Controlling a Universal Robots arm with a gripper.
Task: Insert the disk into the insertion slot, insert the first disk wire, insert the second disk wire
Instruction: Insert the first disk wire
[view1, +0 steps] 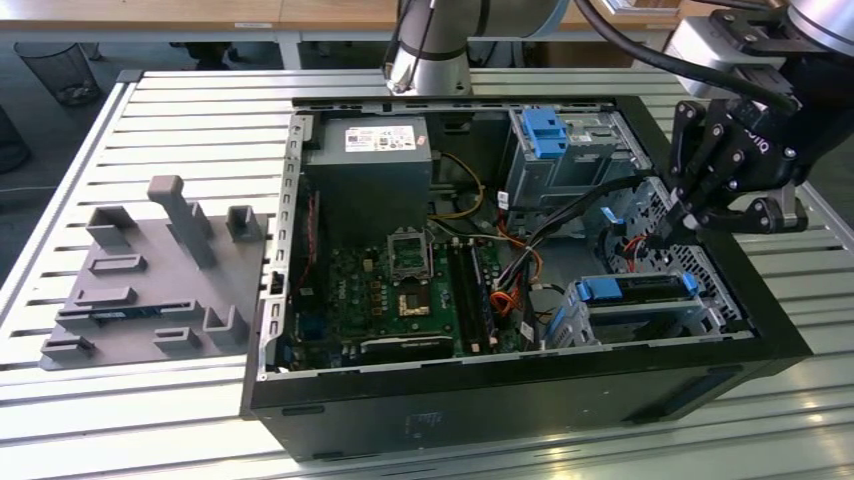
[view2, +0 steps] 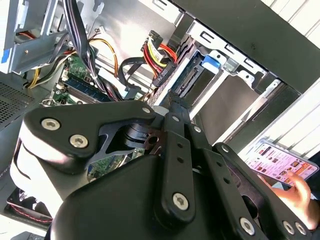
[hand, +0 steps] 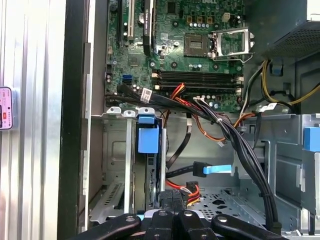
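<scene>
Sitting at nine o'clock in the exterior view, a grey plastic holder block (view1: 154, 275) rests on the white slatted table (view1: 120, 410). Next to it, in the middle, is the open black computer case (view1: 534, 400). Inside the case, the grey power box (view1: 371, 165) is at eleven o'clock and the green main board (view1: 400, 290) is at seven o'clock. A tall metal bay (view1: 547, 150) with a blue latch stands at one o'clock. At four o'clock of the case is the insertion slot (view1: 577, 318), and the disk (view1: 634, 288) is already inside it, with its blue frame showing. The gripper (view1: 677, 225) hangs just beside the disk, at three o'clock of the case, close to the case wall. In the first wrist view the disk (hand: 148, 140) stands on its edge in the insertion slot (hand: 114, 165), and the gripper (hand: 172, 197) is just beside it. Its fingers (hand: 165, 200) are squeezed close together, so the gap is narrow. Red and yellow wires (hand: 186, 186) run just beside the fingers. A black wire with a light blue plug (hand: 216, 170) lies near, apart from the disk. In the second wrist view the gripper (view2: 172, 97) is right at a black plug (view2: 162, 77); I cannot tell if it pinches the plug. Outside the case, a hand (view2: 300, 195) holds a phone (view2: 277, 162).
</scene>
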